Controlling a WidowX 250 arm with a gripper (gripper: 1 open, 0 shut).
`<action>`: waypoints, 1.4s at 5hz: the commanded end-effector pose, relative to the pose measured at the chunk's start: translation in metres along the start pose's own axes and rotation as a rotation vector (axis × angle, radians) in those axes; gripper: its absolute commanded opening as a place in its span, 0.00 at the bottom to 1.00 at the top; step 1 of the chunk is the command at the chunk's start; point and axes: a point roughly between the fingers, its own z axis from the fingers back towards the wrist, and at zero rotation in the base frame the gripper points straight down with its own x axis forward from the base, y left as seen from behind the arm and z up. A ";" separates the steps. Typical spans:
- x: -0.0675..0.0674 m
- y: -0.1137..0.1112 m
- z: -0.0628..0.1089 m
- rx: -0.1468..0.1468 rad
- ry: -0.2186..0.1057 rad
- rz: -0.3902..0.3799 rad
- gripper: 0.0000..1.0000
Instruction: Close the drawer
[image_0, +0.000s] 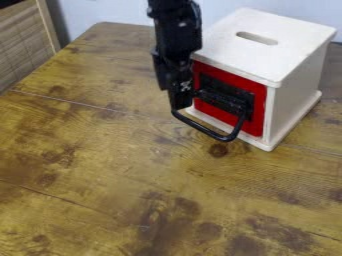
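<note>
The drawer (265, 104) has a red front with a black centre panel and sits in a pale wooden box (287, 55) at the table's back right. Its black loop handle (210, 128) hangs forward and down toward the table. My black gripper (179, 97) points straight down just in front of the left part of the drawer front, above the handle's left end. It covers part of the box's left front edge. The fingers look open and hold nothing; whether they touch the front I cannot tell.
The box has a slot (257, 38) in its top. The worn wooden table (107, 170) stretches left and toward the camera. A slatted wooden panel (19, 40) stands beyond the table's far left corner.
</note>
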 end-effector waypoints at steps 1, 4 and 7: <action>-0.006 -0.007 0.064 0.112 -0.121 0.020 1.00; -0.014 0.040 0.031 0.004 -0.090 -0.141 1.00; 0.018 0.043 0.028 0.110 -0.113 -0.148 1.00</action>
